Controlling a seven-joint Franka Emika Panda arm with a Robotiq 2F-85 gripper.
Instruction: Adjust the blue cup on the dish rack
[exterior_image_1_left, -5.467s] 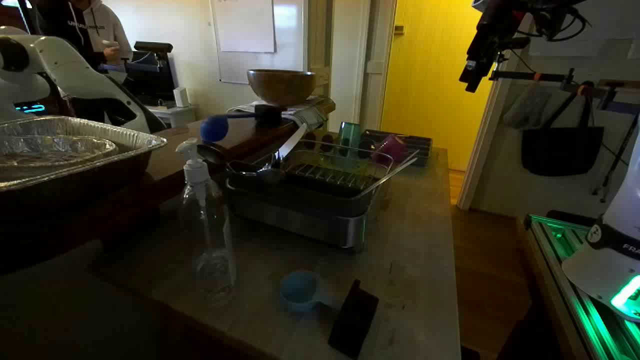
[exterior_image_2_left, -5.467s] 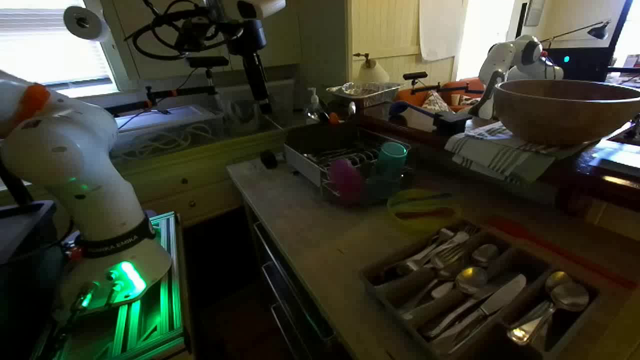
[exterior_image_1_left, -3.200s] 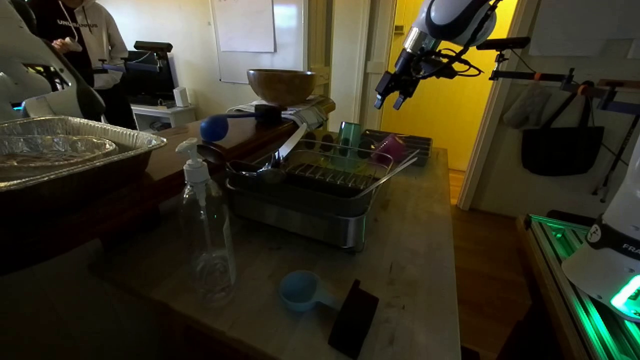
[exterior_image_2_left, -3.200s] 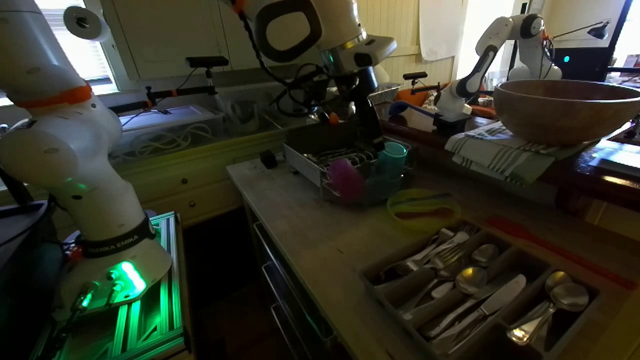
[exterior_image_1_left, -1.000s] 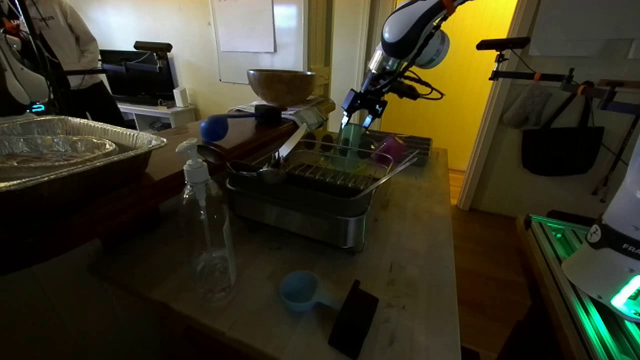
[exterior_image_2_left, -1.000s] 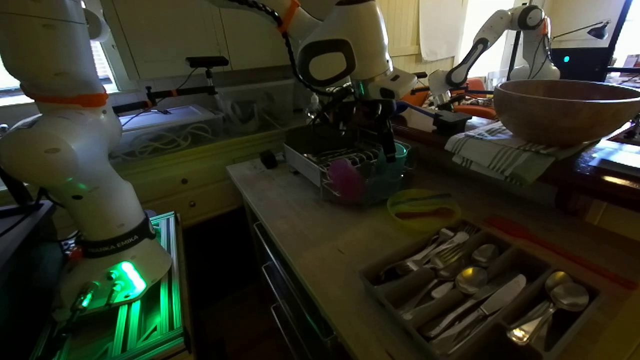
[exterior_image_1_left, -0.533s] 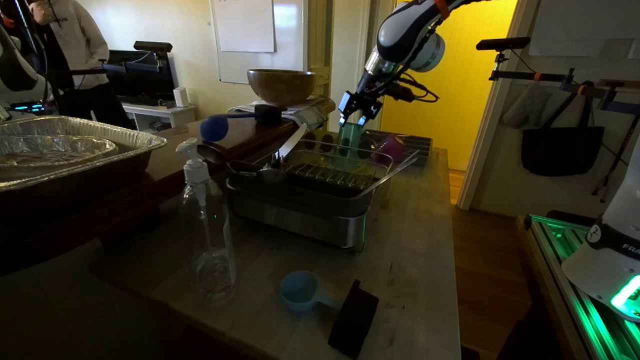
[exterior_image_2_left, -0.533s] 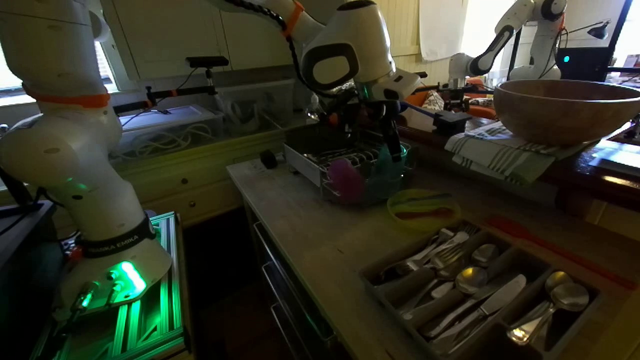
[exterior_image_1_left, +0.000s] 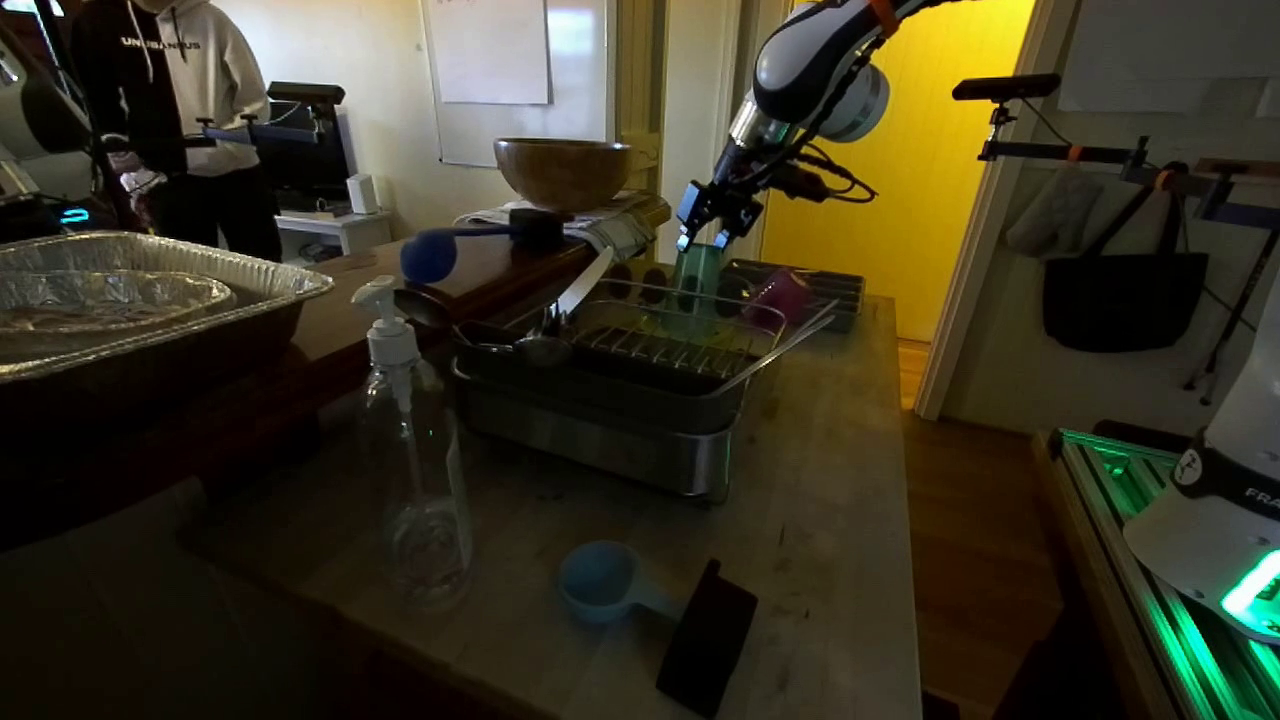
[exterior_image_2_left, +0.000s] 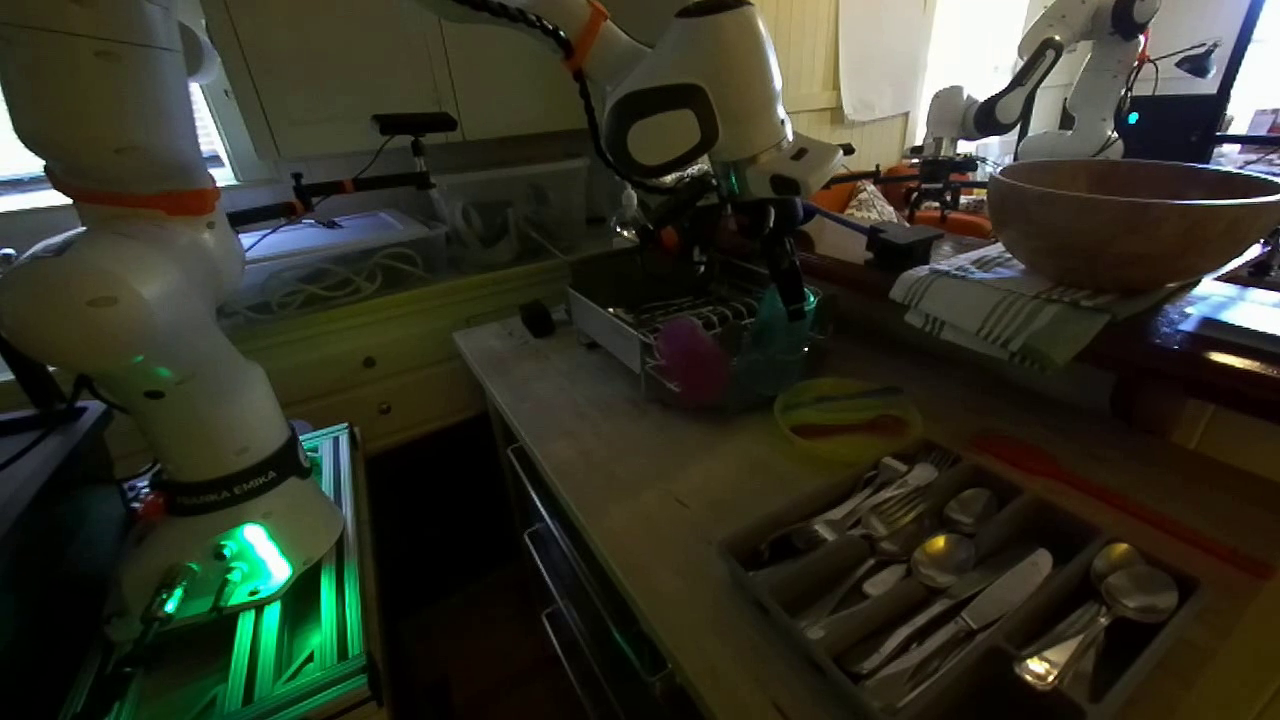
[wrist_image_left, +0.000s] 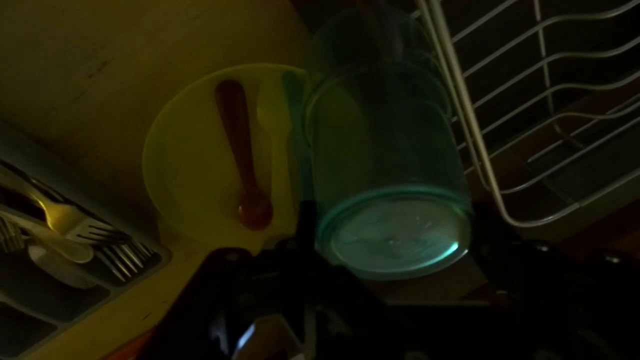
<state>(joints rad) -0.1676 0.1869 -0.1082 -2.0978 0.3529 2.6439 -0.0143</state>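
Observation:
The blue cup (wrist_image_left: 392, 235), a translucent teal tumbler, is upside down, its base facing the wrist camera. It sits at the end of the dish rack (exterior_image_1_left: 600, 440), just outside the wire rim in the wrist view. My gripper (exterior_image_1_left: 703, 243) has come down over it from above. Its dark fingers (wrist_image_left: 306, 225) press against both sides of the cup near the base, so it is shut on the cup. The right finger is hard to make out in the dark. In an exterior view the cup (exterior_image_2_left: 768, 330) is partly covered by a finger.
A magenta cup (exterior_image_2_left: 690, 360) hangs on the same rack end. Close by are a yellow bowl (wrist_image_left: 180, 165) with plastic utensils and a grey cutlery tray (wrist_image_left: 70, 185). A soap bottle (exterior_image_1_left: 425, 500) and a light-blue scoop (exterior_image_1_left: 600, 580) stand at the rack's opposite end.
My arm has come in over the rack and lowered to the blue cup. Over the last second the fingers drew together onto it, and the cup shifted slightly.

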